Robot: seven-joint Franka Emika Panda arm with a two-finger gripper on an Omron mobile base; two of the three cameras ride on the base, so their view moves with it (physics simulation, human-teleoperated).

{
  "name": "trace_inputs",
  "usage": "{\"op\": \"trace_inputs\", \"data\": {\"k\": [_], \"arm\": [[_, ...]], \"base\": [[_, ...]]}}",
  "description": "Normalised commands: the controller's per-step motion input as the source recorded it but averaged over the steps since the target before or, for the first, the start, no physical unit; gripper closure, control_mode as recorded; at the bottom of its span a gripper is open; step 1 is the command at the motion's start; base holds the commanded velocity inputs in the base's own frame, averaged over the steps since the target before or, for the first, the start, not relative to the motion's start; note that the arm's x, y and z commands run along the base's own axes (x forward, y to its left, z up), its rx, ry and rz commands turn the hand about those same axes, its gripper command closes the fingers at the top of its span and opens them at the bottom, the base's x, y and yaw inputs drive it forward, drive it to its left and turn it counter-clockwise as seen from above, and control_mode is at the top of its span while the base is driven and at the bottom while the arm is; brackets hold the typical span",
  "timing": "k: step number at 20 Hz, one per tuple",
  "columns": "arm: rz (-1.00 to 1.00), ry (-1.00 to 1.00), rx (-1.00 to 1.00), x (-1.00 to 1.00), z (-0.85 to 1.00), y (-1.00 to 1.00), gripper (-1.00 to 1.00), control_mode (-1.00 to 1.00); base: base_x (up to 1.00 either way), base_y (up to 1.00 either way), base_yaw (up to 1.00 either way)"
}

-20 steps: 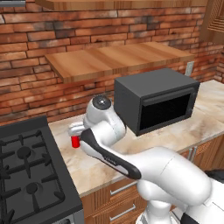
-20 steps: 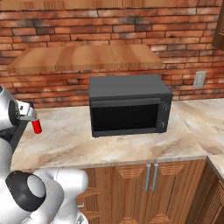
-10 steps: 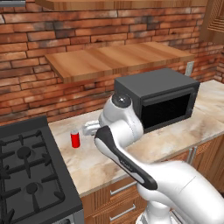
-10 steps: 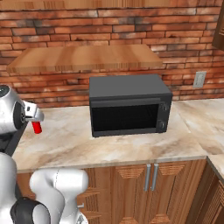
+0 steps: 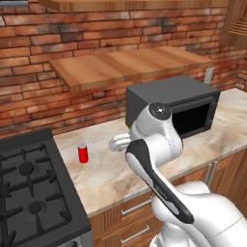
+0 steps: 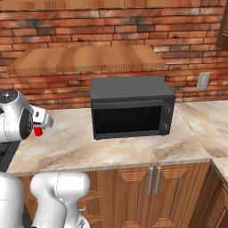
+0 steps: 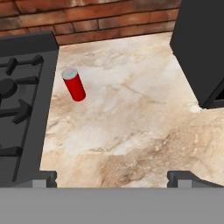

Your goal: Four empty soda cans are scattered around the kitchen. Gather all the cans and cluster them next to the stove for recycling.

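A small red cylindrical soda can with a silver top (image 5: 83,153) stands upright on the beige marbled stone bench (image 5: 111,173), just beside the right edge of the wide black gas stove with cast grates (image 5: 29,193) and apart from it, with bare stone all around the can. In the hand view the same can (image 7: 74,85) sits near the stove's edge (image 7: 26,105), toward the red brick wall (image 7: 87,19) at the back, and the dark grey boxy microwave (image 7: 201,48) rises at the far right. The white arm's fingers (image 7: 112,178) stand wide apart with nothing between them, their two dark tips at the bottom of that view, over open bench well short of the can. From the left base camera the hand (image 5: 118,143) pokes out from behind the arm's white elbow, between the can and the microwave (image 5: 173,108). A wooden shelf (image 5: 130,65) runs along the brick wall above the bench. From the right base camera a sliver of the can (image 6: 38,131) shows beside the arm.
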Motion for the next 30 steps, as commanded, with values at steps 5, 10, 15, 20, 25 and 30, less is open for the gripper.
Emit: {"op": "trace_inputs", "data": {"k": [5, 10, 15, 20, 25, 30], "arm": [[0.01, 0.0, 0.0, -0.23, 0.12, -0.47, -1.0, -1.0], [0.04, -0.01, 0.0, -0.19, 0.09, -0.41, -1.0, -1.0], [0.01, -0.01, 0.0, -0.15, 0.2, -0.3, -1.0, -1.0], [0.0, -0.01, 0.0, -0.11, 0.22, -0.23, -1.0, -1.0], [0.0, -0.01, 0.0, -0.06, 0.17, -0.16, -1.0, -1.0], [0.0, 0.0, 0.0, -0.08, 0.03, -0.08, -1.0, -1.0]], "base": [[0.0, 0.0, 0.0], [0.0, 0.0, 0.0], [0.0, 0.0, 0.0], [0.0, 0.0, 0.0], [0.0, 0.0, 0.0], [0.0, 0.0, 0.0]]}}
